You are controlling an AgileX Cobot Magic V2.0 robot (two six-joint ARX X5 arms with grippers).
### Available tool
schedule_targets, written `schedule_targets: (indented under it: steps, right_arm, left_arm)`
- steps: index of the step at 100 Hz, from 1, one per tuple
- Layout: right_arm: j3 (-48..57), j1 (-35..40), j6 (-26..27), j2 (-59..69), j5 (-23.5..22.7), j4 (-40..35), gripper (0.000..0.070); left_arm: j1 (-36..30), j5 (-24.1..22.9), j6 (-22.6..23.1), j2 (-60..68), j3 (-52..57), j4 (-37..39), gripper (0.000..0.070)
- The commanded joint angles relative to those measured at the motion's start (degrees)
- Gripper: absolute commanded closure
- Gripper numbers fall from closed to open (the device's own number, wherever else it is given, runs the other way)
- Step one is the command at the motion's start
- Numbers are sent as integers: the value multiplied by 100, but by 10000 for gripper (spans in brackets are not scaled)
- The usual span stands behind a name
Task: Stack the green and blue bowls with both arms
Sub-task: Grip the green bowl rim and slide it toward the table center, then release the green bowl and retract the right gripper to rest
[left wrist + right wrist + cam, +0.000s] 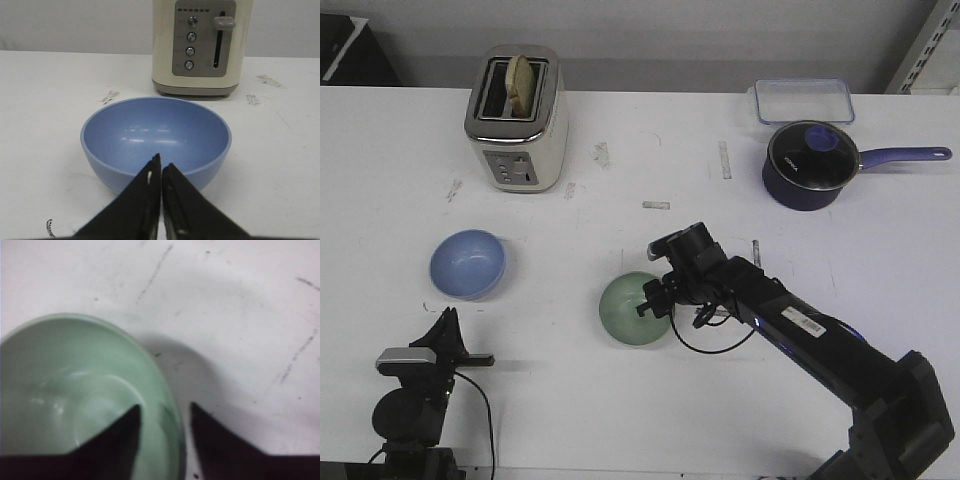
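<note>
The pale green bowl (632, 309) sits on the white table near the middle front; it fills the lower left of the right wrist view (75, 400). My right gripper (653, 297) is open and straddles the bowl's right rim, one finger inside and one outside (165, 415). The light blue bowl (467, 264) stands at the left, in front of the toaster; it shows in the left wrist view (155, 142). My left gripper (161, 167) is shut and empty, low near the table's front edge (448, 325), short of the blue bowl.
A cream toaster (515, 120) with bread in it stands at the back left. A dark navy saucepan (810, 165) with a glass lid and a clear plastic container (802, 100) stand at the back right. Tape marks dot the table.
</note>
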Motion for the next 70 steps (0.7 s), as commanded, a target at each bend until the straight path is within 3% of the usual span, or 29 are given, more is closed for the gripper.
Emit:
schedule_targets:
  steps: [1, 44, 51, 64, 70]
  right_arm:
    - [87, 37, -9, 85, -92, 35, 311]
    - [308, -472, -166, -1233, -76, 63, 309]
    - [308, -691, -166, -1572, -59, 39, 405]
    - [302, -1156, -221, -2203, 212, -133, 662]
    - [286, -1375, -376, -2465, 516, -275, 697]
  left_arm:
    - [4, -4, -28, -11, -122, 52, 699]
    - [4, -4, -26, -11, -122, 52, 699]
    - [4, -4, -28, -11, -122, 52, 699]
    - [4, -4, -28, -11, -122, 55, 699]
    - [4, -4, -28, -11, -122, 55, 699]
